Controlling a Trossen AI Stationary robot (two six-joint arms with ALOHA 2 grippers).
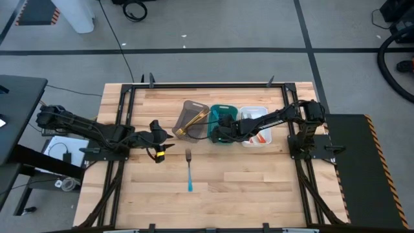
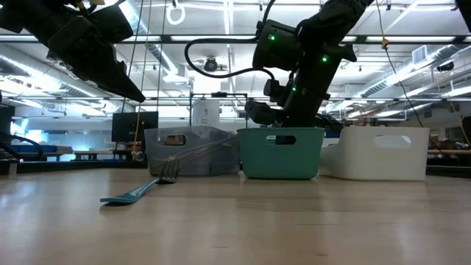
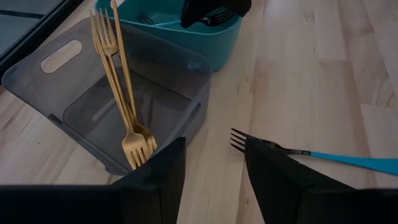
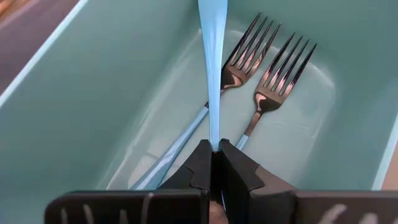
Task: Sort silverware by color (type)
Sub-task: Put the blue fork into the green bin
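Forks sit sorted by colour: gold forks (image 3: 127, 102) lean in the grey tray (image 1: 192, 118), two blue-handled forks (image 4: 249, 68) lie in the teal tray (image 1: 222, 124). Right end effector (image 4: 214, 155) hangs over the teal tray, pinching a blue handle (image 4: 212, 62). Left end effector (image 3: 211, 168), fingers spread, hovers above the tabletop (image 1: 259, 188) near a loose blue-handled fork (image 1: 189, 169).

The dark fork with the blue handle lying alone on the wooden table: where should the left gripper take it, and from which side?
Probably at mid-handle, from straight above. The dark-tined, blue-handled fork lies flat on the bare wooden table, with nothing beside it, so jaws could straddle the slim handle across its width. The open left gripper hovers just beyond the tines, between the fork and the grey-brown plastic tray of gold forks.
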